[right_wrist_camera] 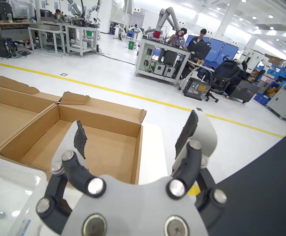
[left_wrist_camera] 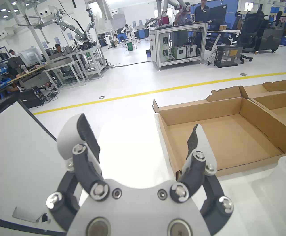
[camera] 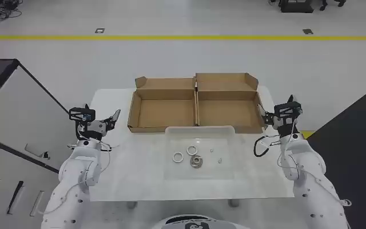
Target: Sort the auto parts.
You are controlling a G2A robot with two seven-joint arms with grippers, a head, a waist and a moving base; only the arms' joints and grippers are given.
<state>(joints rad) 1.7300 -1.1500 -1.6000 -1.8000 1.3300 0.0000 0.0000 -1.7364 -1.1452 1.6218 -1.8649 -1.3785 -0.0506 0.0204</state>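
Left gripper (left_wrist_camera: 140,129) and right gripper (right_wrist_camera: 136,120) are open and empty; little hard rings (camera: 178,156) look slippery, so pinch a rim.

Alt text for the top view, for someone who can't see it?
A clear tray on the table holds two white rings, a metal part and small bits; two cardboard boxes sit behind it. The left gripper and right gripper hover open at the table's sides.

Ceiling lamps (right_wrist_camera: 270,16) shining brightly, evenly; white table (left_wrist_camera: 134,149) glaring, washing out; shadows falling faint; wrist views bowing toward edges.
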